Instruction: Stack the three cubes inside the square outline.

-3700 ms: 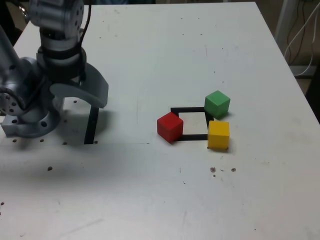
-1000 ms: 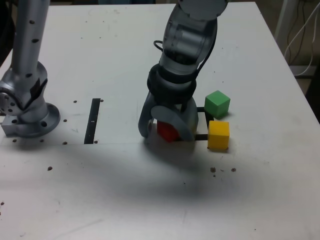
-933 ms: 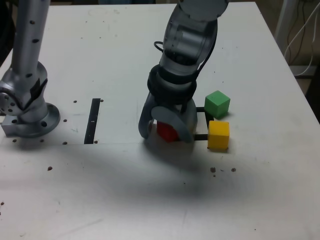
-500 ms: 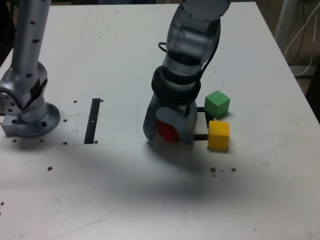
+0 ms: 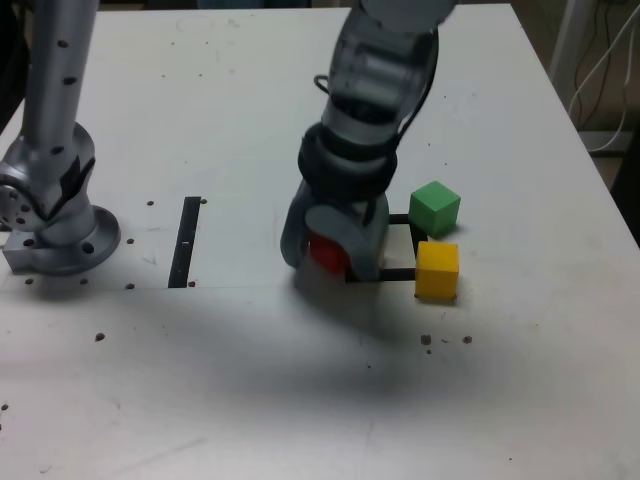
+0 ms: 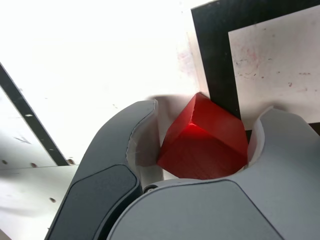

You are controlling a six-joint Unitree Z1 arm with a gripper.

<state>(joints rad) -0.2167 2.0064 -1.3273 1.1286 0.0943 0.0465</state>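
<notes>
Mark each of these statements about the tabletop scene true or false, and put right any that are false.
1. The gripper has its jaws around the red cube. True.
2. The green cube is stacked on top of the yellow cube. False: both sit on the table beside the square outline, the green one farther from the camera in the exterior view.
3. The white centre of the square outline has no cube inside it. True.
4. The straight black strip lies on the exterior view's right of the cubes. False: it lies to their left in that view, near the arm's base.
5. The yellow cube is held by the gripper. False: it stands apart from it.
</notes>
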